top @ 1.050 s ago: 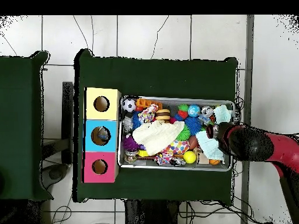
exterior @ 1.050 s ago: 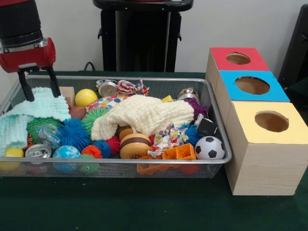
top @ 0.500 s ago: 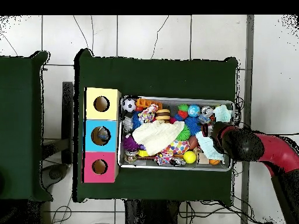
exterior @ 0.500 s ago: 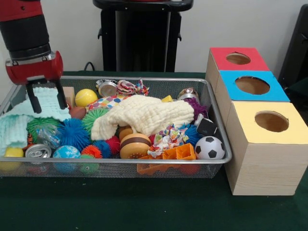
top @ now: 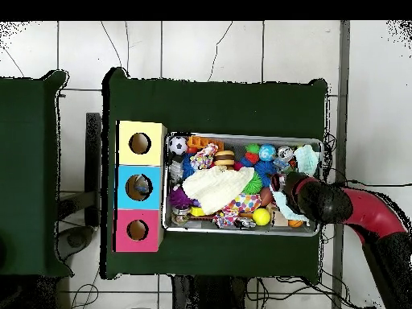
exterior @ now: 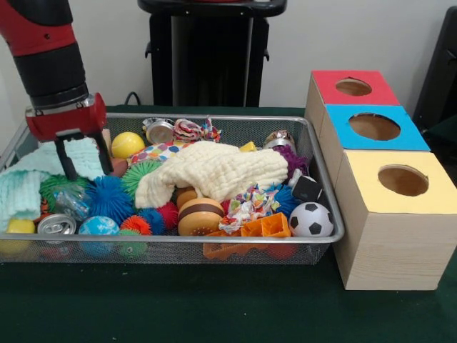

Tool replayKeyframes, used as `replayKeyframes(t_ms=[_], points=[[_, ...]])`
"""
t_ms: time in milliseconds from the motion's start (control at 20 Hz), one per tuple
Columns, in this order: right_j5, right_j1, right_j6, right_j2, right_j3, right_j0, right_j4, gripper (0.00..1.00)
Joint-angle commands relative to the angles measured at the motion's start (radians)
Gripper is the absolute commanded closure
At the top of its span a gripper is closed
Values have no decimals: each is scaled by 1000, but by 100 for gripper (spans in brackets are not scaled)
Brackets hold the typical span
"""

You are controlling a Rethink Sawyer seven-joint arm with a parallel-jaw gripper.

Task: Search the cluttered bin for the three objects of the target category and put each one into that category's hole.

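Clutter is filling the wire-mesh bin [exterior: 325, 182] almost to its rim, leaving little open room. Along the near edge a dented can [exterior: 56, 225], a toy burger [exterior: 200, 215], orange plastic blocks [exterior: 265, 227] and a soccer ball [exterior: 311, 219] are lying; spiky rubber balls [exterior: 111, 198] are crowding behind. A cream knitted cloth [exterior: 214, 171] is draping the middle. The gripper [exterior: 84, 154] is hanging spread, empty, its fingertips seemingly touching the mint cloth [exterior: 53, 161]. Three wooden boxes, yellow [exterior: 400, 214], blue [exterior: 371, 128] and red [exterior: 353, 87], are standing beside the bin.
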Motion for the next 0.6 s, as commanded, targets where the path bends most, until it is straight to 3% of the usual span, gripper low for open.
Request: replayKeyframes(t_ms=[50, 600], points=[[-77, 86, 2, -72, -75, 30, -65, 0], [-40, 124, -72, -46, -112, -2, -48, 0]])
